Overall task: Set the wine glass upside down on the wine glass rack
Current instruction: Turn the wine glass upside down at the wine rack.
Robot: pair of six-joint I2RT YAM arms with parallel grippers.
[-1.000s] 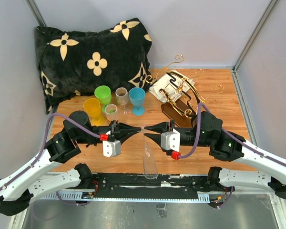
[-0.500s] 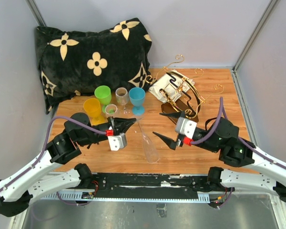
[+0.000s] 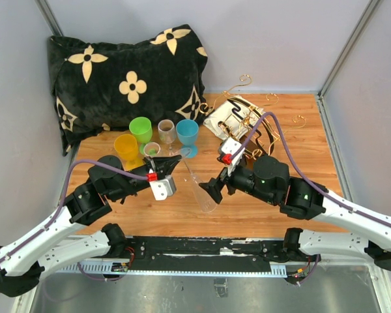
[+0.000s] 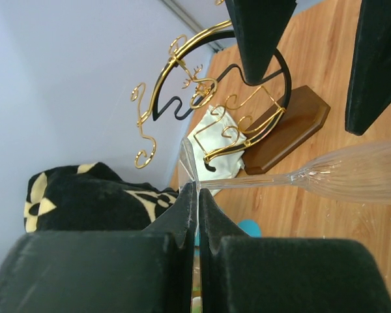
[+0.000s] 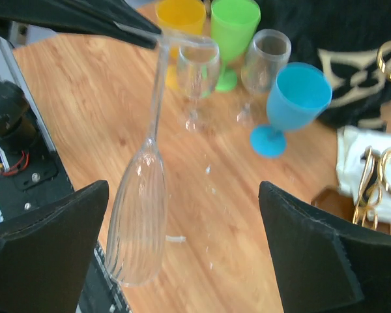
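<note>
My left gripper [image 3: 174, 161] is shut on the foot of a clear wine glass [image 3: 204, 197]. In the left wrist view the fingertips [image 4: 189, 195] pinch the foot's rim, and the stem and the wine glass bowl [image 4: 358, 177] run off to the right. The glass hangs tilted over the table, bowl towards the near edge. My right gripper [image 3: 216, 185] stands wide open just right of the bowl; in its own view the wine glass [image 5: 137, 222] is near its left finger [image 5: 45, 254]. The wine glass rack [image 3: 249, 125], gold wire on a brown base, stands at the back right, partly behind the right arm.
Yellow [image 3: 126, 149], green [image 3: 141, 129] and blue [image 3: 188, 134] goblets and two clear glasses [image 3: 167, 131] stand in a cluster behind the left gripper. A black flowered pillow [image 3: 127, 78] fills the back left. A white cloth [image 3: 220, 119] lies under the rack.
My right gripper has opened wide and swung round to sit beside the bowl. My left gripper has carried the glass a little towards the back.
</note>
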